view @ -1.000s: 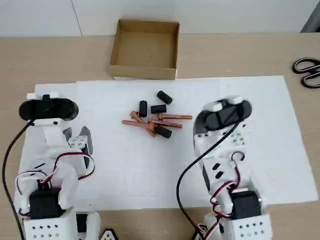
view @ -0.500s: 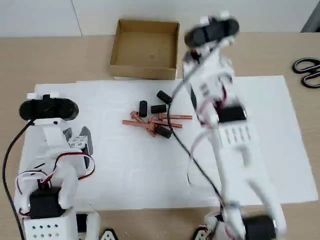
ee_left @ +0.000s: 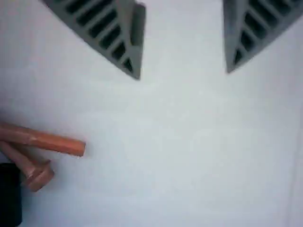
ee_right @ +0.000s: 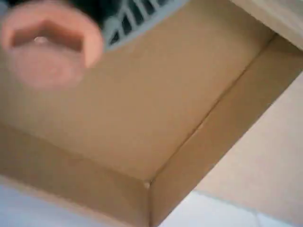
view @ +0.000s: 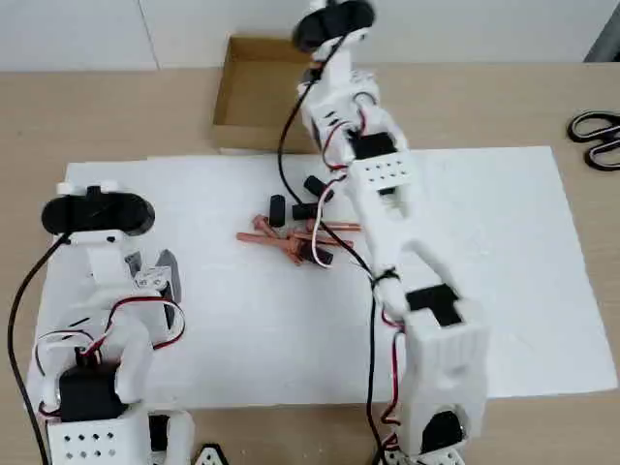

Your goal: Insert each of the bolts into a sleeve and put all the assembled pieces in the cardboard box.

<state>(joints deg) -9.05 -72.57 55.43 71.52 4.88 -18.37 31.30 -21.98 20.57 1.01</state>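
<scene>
Right arm extended over the open brown cardboard box (view: 254,102) at the bench's far edge, right gripper (ee_right: 92,21) clamped on a copper-coloured metal bolt (ee_right: 47,47) — left gripper (ee_left: 182,71) wide open, holding nothing.

Four black sleeves (view: 277,208), several overlapping copper bolts (view: 260,236), one cardboard box (view: 254,97), one pair of scissors (view: 593,139), two arms (view: 426,320)

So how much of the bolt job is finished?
Barely begun. The cardboard box shows no pieces on its visible floor yet. The right gripper holds a bolt over it. The other bolts and black sleeves lie loose on the white sheet; the left gripper hangs open nearby.
</scene>
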